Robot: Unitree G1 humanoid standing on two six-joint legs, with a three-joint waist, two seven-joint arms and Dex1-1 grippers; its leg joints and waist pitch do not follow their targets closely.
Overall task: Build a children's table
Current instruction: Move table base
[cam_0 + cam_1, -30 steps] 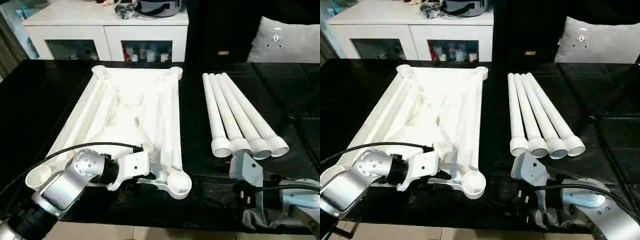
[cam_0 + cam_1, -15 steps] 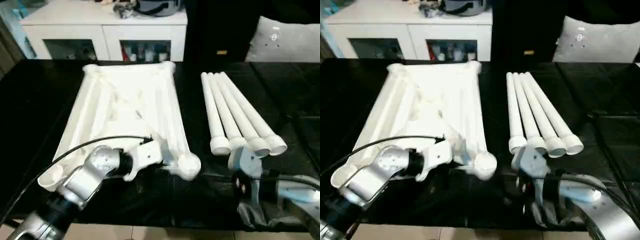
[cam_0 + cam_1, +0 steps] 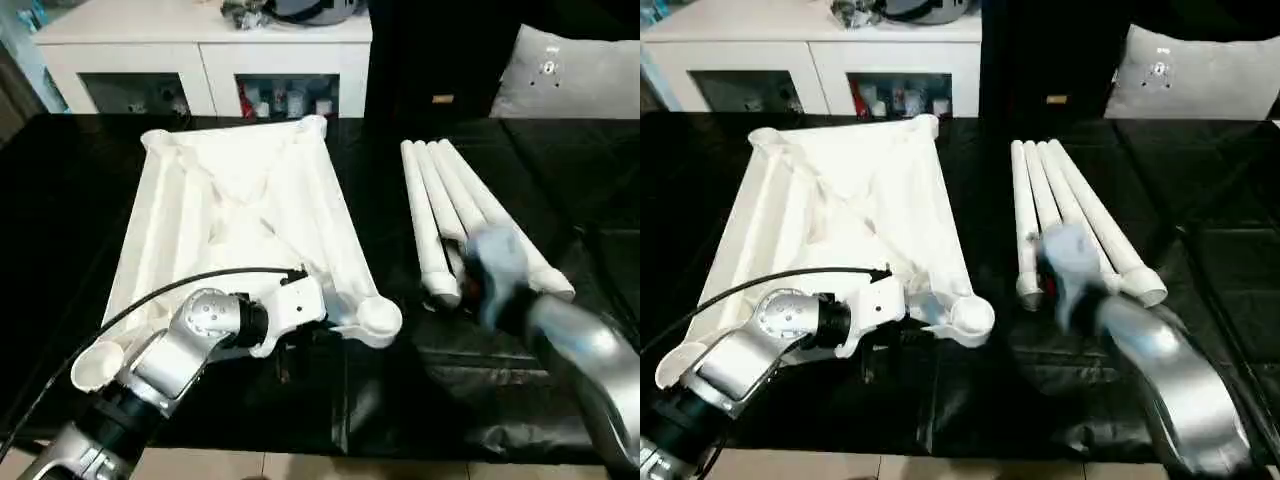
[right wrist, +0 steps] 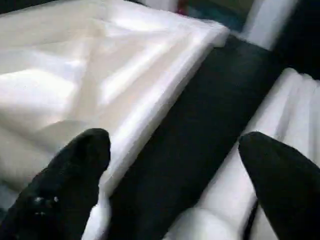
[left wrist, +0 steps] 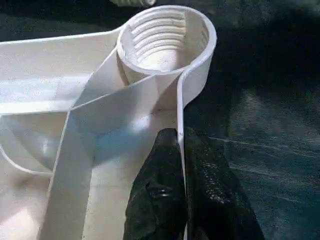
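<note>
So my left tool [image 5: 181, 150] is clamped tight on the thin side wall of the tabletop [image 3: 235, 200], just left of the near right corner socket [image 3: 379, 318]; one black finger [image 5: 160, 185] sits inside the rim, the other outside. The tabletop lies upside down on the black counter [image 3: 60, 200], ribs up, long axis running away from me and slanted a bit, on my left half.

Four legs [image 3: 450, 215] lie side by side on my right half, apart from the tabletop, long axes also running away from me, wide ends toward me. My right tool [image 3: 480, 262] hovers right over those near ends, jaws spread wide, holding nothing; in its wrist view one fingertip [image 4: 75, 175] hangs over the tabletop's edge and the other over the legs [image 4: 280, 130].

Key relation: legs are just below and ahead of the right tool, and the open socket is off to their left, held steady by my left. Right arm is clearly the nearer one for a leg pickup. Which leg I'd take first, can't tell.
</note>
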